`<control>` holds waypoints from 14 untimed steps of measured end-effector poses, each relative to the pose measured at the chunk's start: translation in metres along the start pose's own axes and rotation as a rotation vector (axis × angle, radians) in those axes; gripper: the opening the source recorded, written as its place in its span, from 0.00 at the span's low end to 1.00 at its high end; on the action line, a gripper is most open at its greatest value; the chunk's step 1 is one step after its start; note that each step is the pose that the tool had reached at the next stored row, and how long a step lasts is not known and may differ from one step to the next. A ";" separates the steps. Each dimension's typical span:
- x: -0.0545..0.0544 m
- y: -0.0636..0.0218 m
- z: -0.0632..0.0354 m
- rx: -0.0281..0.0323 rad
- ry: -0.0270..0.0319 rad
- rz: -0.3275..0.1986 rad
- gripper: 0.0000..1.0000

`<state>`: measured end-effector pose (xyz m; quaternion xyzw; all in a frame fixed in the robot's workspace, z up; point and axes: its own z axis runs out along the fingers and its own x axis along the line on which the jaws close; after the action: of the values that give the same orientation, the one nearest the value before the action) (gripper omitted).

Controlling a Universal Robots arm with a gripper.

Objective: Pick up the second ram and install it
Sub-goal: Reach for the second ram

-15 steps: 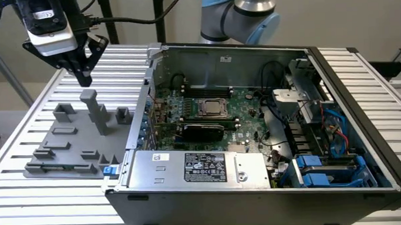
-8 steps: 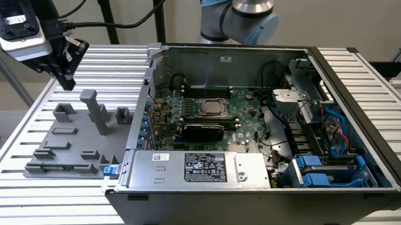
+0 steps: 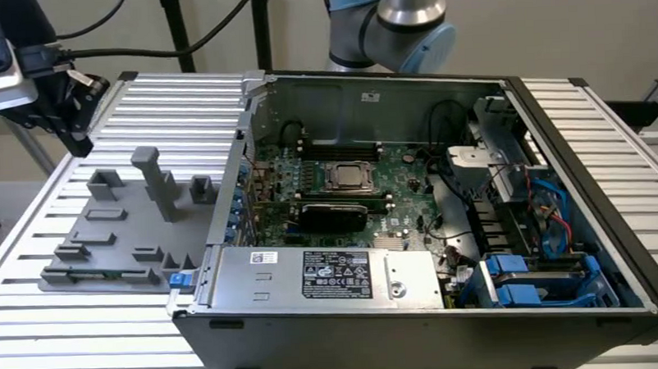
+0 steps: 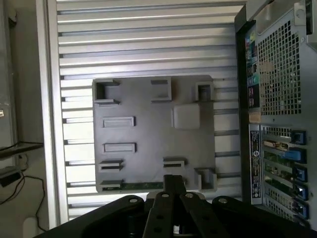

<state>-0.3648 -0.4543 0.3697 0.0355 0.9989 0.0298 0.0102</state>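
The second ram [image 4: 141,186] is a thin green stick lying in a slot along one edge of the grey fixture plate [image 4: 153,134]. In the exterior view it shows as a dark greenish strip [image 3: 100,275] on the plate's near edge. My gripper [image 4: 172,182] hangs high above the plate. Its black fingers are pressed together with nothing between them, and their tips sit over the plate's edge near the stick. In the exterior view the gripper [image 3: 78,136] hovers beyond the plate's far corner, at the exterior view's left.
An open computer case [image 3: 422,329] stands right of the fixture plate [image 3: 123,233], with the motherboard [image 3: 395,207], CPU socket [image 3: 351,177] and power supply [image 3: 326,275] inside. Grey posts [image 3: 154,182] rise from the plate. Both rest on a ribbed aluminium table [image 3: 49,334].
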 end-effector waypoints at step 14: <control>0.022 -0.0280 0.0101 0.0013 0.0136 0.001 0.11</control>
<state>-0.3887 -0.4800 0.3575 0.0357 0.9989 0.0294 0.0034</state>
